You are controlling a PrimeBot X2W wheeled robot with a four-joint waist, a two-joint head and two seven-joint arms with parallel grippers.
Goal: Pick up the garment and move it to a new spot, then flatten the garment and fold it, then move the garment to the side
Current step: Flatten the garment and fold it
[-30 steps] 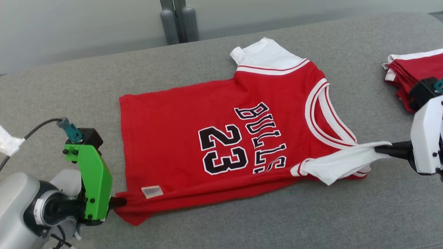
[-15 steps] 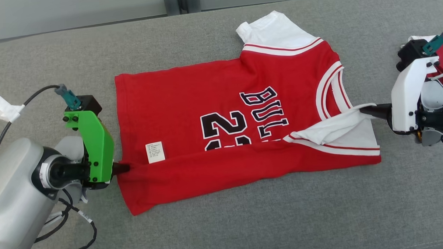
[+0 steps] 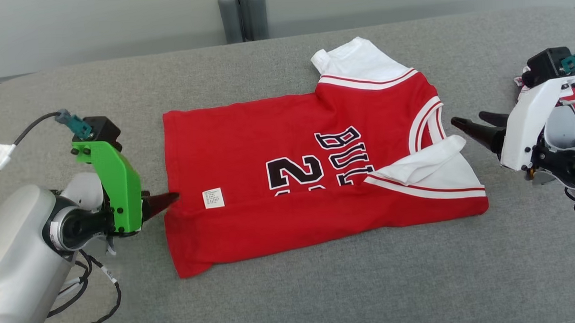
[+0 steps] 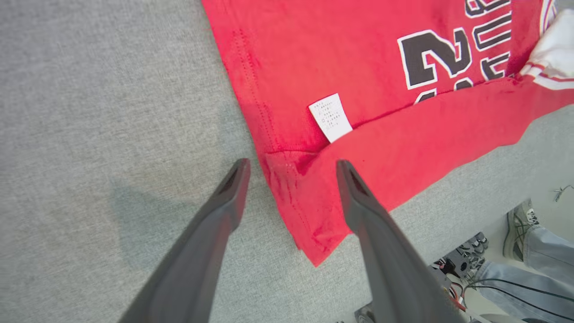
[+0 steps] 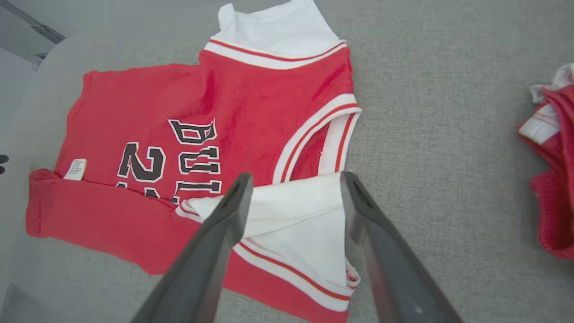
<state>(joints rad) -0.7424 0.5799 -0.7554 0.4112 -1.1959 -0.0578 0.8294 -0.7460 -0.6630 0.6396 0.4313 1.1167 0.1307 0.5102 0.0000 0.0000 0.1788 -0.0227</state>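
Garment and grippers, please: what is each hand doing?

The left gripper (image 3: 163, 203) reaches in from the robot's left on a grey forearm with a green bracket (image 3: 113, 182). It lies low, pointing steeply down and to the right. Its two dark fingers are spread apart and hold nothing. In the left wrist view they stand either side of the hem where the fold begins. I cannot tell whether they touch the cloth.

And the other one?

The right gripper (image 3: 468, 119) comes in from the right on a white bracket (image 3: 530, 124), pointing left. Its fingers are also spread and hold nothing. In the head view the tips sit just beside the collar end. In its own wrist view the fingers frame the folded white sleeve (image 3: 426, 164).

Where is the garment (image 3: 268, 148) itself?

It is a red jersey, flat on a grey cushioned surface (image 3: 368, 283) between the two grippers. The hem faces the robot's left and the collar its right. The near long edge is folded up over the front, covering the lower half of the black number and lettering. A white care label (image 3: 213, 198) shows at the fold, near the left fingers. The other white sleeve juts out at the far edge.

Anything further out?

A pile of red and white cloth (image 5: 554, 179) lies well apart on the right. A person's shoe (image 4: 520, 229) shows beyond the surface's edge.
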